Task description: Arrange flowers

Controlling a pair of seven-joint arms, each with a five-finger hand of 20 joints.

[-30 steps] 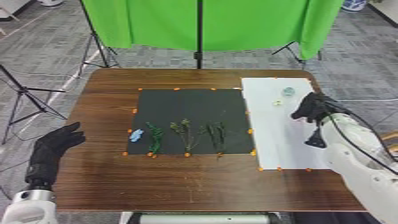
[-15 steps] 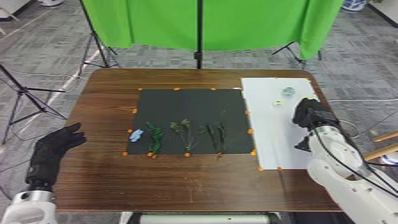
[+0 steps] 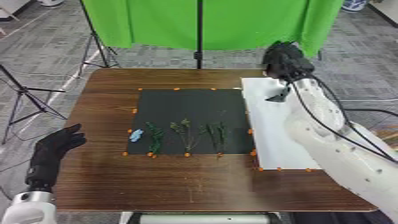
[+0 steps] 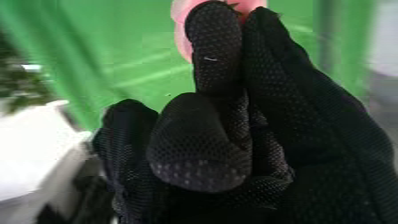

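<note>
We have a pink flower (image 4: 181, 31) at the fingertips of our right robot hand (image 3: 286, 61), clamped in its curled fingers; the hand is near the bench's (image 3: 169, 79) far edge.

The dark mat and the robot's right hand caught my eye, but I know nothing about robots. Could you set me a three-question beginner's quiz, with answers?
1. True or false: the green stems lie on the dark mat.
2. What colour is the thing at the right hand's fingertips? a) blue b) pink c) white
3. Fill in: right of the mat, in the head view, is a ____ sheet.

Key: 1 true; 2 b; 3 white
</note>
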